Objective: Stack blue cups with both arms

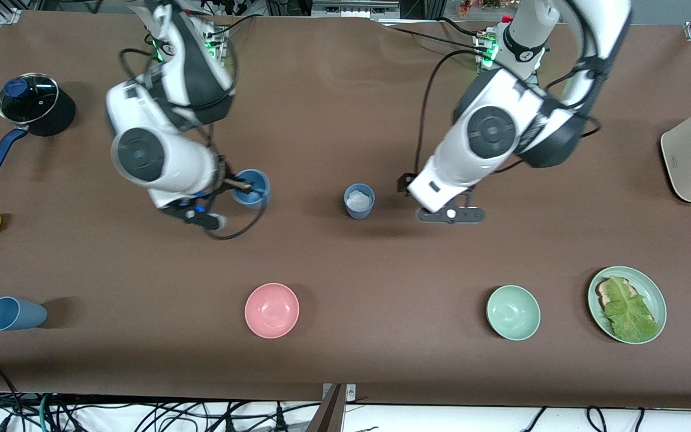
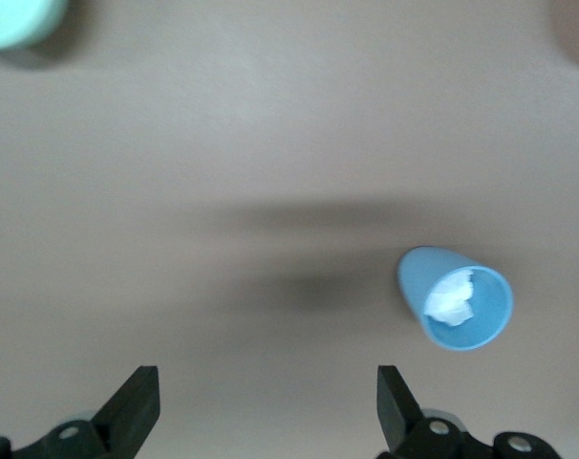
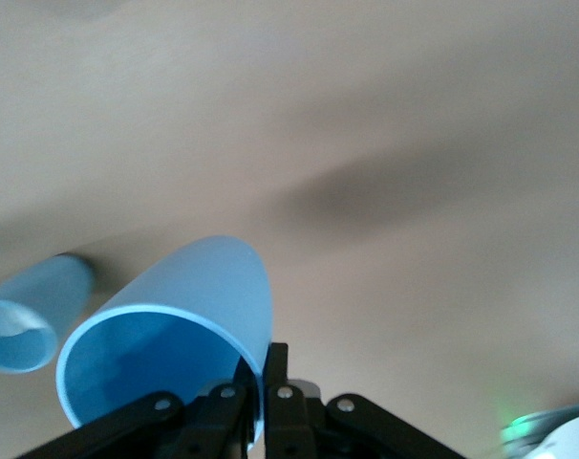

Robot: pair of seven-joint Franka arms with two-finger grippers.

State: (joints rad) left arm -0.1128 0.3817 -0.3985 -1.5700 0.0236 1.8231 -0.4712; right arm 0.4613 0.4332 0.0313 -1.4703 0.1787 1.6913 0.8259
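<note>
Cups first: grey-blue cup (image 1: pixel 358 200) upright mid-table, white wad inside, presumably set as the stack's base. Sky-blue cup (image 1: pixel 252 188) pinched by its rim in right gripper (image 1: pixel 242 184), lifted at its nine o'clock, likely for nesting. Left gripper (image 1: pixel 450 214) spread wide, empty, at three o'clock. Third blue cup (image 1: pixel 14 314) tipped over toward eight o'clock, untouched.

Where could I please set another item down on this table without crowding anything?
Bare cloth lies between the pink bowl and green bowl, and between the lying blue cup and pink bowl. It is crowded mid-table, where the open left pincer, standing cup and right pincer's held cup gather.
</note>
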